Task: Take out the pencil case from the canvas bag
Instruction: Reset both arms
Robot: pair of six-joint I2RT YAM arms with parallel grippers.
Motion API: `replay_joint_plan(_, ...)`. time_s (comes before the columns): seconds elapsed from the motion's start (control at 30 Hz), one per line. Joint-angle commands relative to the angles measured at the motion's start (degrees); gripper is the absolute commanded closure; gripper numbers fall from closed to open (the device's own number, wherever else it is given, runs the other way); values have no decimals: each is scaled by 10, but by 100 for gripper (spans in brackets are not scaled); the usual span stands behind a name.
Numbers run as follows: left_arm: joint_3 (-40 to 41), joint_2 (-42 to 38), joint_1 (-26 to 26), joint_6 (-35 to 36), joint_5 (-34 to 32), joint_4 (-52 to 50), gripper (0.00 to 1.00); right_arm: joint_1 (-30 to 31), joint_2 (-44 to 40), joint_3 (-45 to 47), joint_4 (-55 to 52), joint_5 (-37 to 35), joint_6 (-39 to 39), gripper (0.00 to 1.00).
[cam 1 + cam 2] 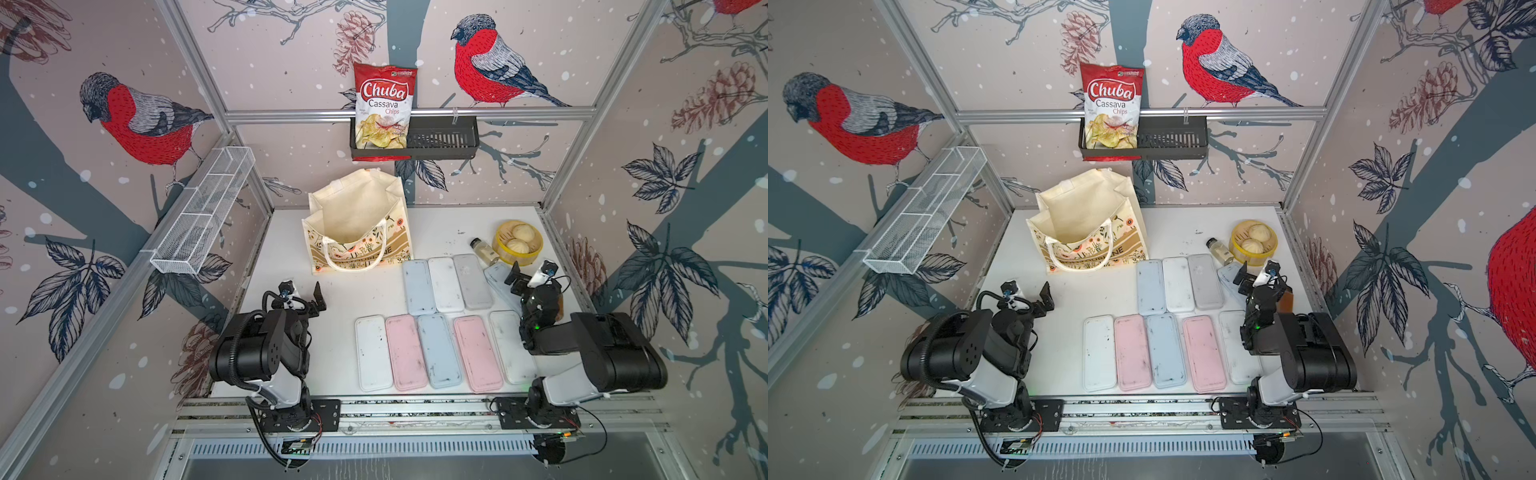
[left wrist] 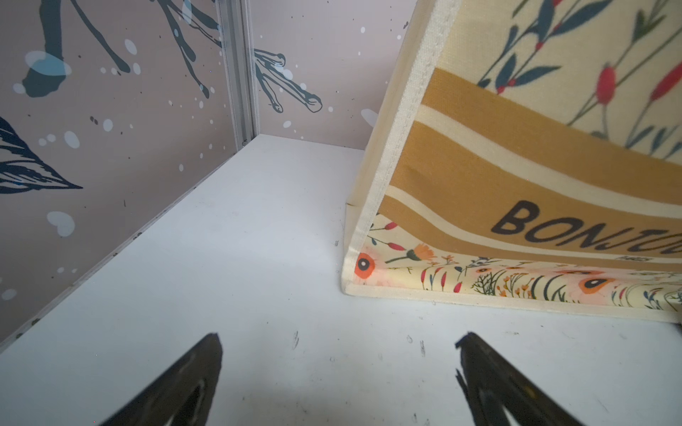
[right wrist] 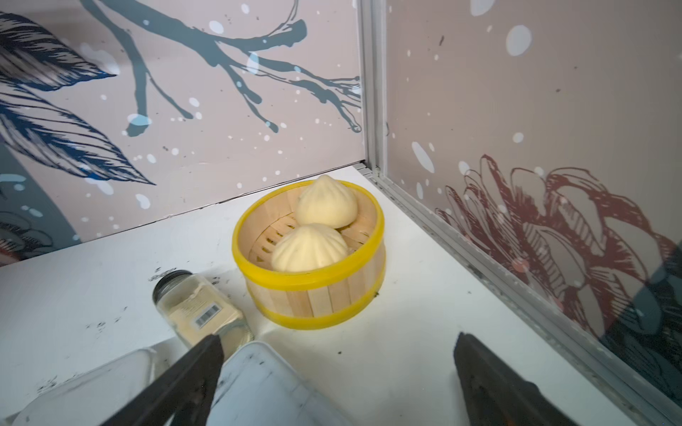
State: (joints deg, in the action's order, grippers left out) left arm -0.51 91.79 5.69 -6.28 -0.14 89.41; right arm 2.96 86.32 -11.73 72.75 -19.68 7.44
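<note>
The canvas bag (image 1: 357, 224) is found standing upright on the bench (image 1: 340, 299), mouth open. Flat pencil cases (image 1: 439, 351) are laid in two rows beside the bag, outside it. The left gripper (image 2: 339, 341) is positioned near the bag's lower corner, not touching it, its fingers (image 2: 192, 376) spread wide with nothing grasped. The right gripper (image 3: 338, 337) is positioned well apart from the bag, its fingers (image 3: 491, 376) likewise wide and empty.
</note>
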Motion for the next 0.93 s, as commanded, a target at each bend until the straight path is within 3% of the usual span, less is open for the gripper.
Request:
replay_joint_plan(0.0, -3, -1, 1, -8, -12, 113, 0, 1, -5, -5, -21, -26, 5, 0)
replay_joint_plan(0.23, -32, -13, 6, 4, 37, 48, 0, 1, -4, -4, -17, -27, 4, 0)
replay_joint_plan(0.57, -58, -26, -10, 11, -3, -18, 0, 1, -4, -4, -16, -27, 5, 0)
replay_joint_plan(0.9, -51, -25, -12, 11, -14, -4, 0, 1, -4, -4, -17, -27, 4, 0)
